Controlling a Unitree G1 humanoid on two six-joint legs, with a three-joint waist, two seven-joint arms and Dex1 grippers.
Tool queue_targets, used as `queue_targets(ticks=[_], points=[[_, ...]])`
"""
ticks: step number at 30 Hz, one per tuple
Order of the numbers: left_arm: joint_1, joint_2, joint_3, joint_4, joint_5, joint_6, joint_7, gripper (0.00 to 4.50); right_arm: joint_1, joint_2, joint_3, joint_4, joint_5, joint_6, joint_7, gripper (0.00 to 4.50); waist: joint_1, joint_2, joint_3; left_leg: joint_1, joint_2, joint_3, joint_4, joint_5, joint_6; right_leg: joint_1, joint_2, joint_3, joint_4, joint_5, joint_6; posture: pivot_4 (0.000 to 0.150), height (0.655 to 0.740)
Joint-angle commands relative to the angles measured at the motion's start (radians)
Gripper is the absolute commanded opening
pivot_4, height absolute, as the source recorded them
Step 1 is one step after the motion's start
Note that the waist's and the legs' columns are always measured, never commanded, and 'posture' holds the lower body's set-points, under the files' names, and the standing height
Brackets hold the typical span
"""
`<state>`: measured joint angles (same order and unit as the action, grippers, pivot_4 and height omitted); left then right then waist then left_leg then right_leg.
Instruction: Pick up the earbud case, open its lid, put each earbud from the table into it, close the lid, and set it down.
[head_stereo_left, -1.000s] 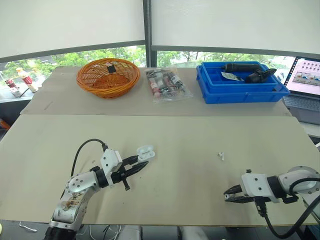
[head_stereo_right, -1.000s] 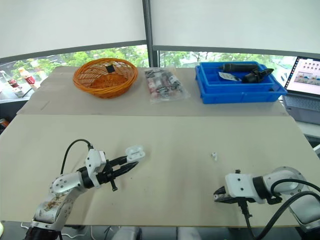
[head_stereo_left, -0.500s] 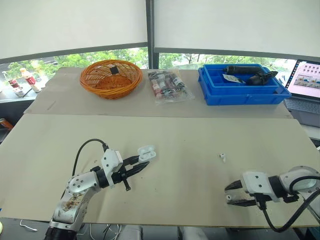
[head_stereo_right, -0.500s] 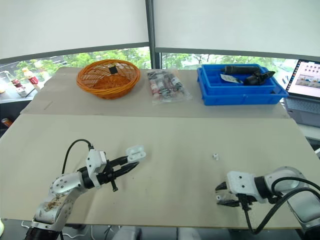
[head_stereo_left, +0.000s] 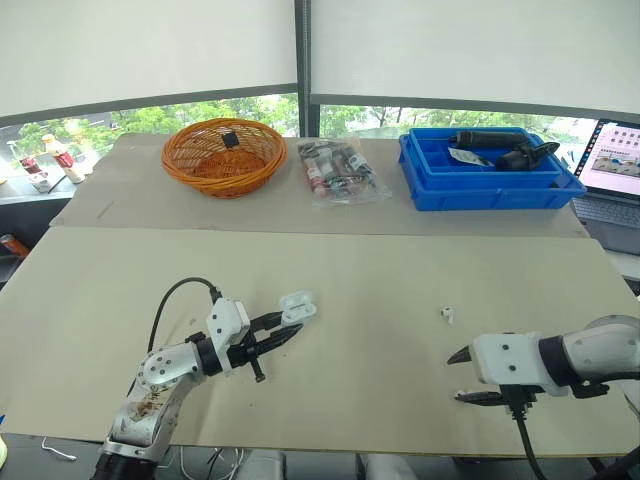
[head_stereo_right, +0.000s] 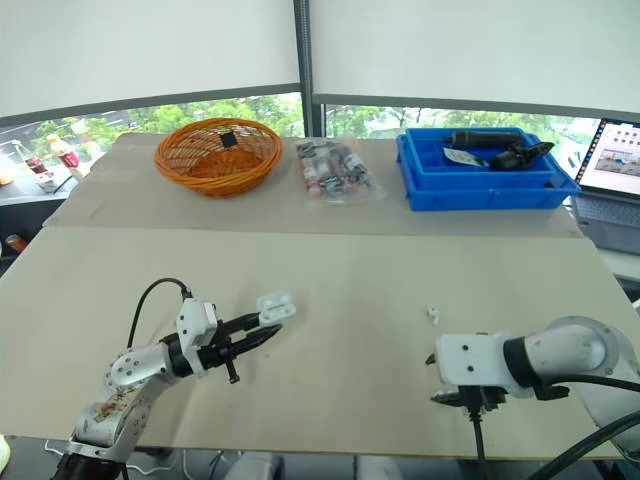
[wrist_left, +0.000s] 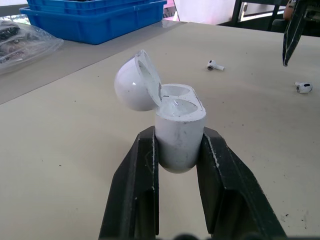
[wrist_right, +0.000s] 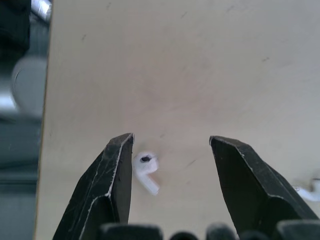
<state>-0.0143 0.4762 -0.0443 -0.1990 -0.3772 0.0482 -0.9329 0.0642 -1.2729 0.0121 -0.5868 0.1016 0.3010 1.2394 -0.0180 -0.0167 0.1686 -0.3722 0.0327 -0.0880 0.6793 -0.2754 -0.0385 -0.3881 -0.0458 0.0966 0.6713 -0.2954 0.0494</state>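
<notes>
The white earbud case (wrist_left: 177, 130) stands upright with its lid hinged open, and my left gripper (head_stereo_left: 288, 328) is shut on its body just above the table's front left. One white earbud (head_stereo_left: 445, 314) lies on the beige table (head_stereo_left: 380, 270) right of centre. My right gripper (head_stereo_left: 458, 377) is open near the front right, pointing down at the table. Between its fingers a second earbud (wrist_right: 146, 170) lies close to one fingertip (wrist_right: 122, 150), loose on the surface. Both earbuds show beyond the case as well, one earbud (wrist_left: 215, 65) farther away than the other earbud (wrist_left: 303, 87).
Along the back stand an orange wicker basket (head_stereo_left: 222, 155), a clear bag of small items (head_stereo_left: 340, 172) and a blue bin (head_stereo_left: 490, 165) holding dark tools. A laptop (head_stereo_left: 612, 160) sits at the far right edge. Small bottles (head_stereo_left: 50, 155) stand at the far left.
My right gripper has gone from nearly shut to half open and has tipped down over an earbud. The left gripper keeps hold of the open case in the same place.
</notes>
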Motion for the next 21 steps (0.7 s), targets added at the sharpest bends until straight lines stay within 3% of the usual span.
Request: queue_targets(ticks=[1, 9, 21], points=[[0.001, 0.000, -0.006, -0.022, -0.002, -0.010, -0.001, 0.54, -0.093, -0.012, 0.092, -0.013, -0.083, 0.032, 0.011, 2.71, 0.000, 0.000, 0.000, 0.000, 0.000, 0.000, 0.000, 0.000, 0.000, 0.000, 0.000, 0.000, 0.000, 0.000, 0.000, 0.150, 0.6940], [0.001, 0.004, -0.006, -0.031, -0.003, -0.002, 0.009, 0.54, -0.194, -0.002, 0.230, 0.055, -0.177, -0.016, 0.078, 2.71, 0.001, 0.000, 0.000, 0.000, 0.000, 0.000, -0.001, 0.000, 0.000, -0.001, 0.000, 0.000, 0.000, 0.000, 0.000, 0.150, 0.6940], [0.000, 0.000, -0.013, -0.044, -0.005, 0.006, 0.027, 0.54, -0.230, 0.013, 0.257, 0.083, -0.227, -0.075, 0.108, 2.71, 0.001, 0.000, 0.000, 0.000, 0.000, 0.000, -0.001, 0.000, 0.000, -0.001, 0.000, 0.000, 0.000, 0.000, 0.000, 0.150, 0.6940]])
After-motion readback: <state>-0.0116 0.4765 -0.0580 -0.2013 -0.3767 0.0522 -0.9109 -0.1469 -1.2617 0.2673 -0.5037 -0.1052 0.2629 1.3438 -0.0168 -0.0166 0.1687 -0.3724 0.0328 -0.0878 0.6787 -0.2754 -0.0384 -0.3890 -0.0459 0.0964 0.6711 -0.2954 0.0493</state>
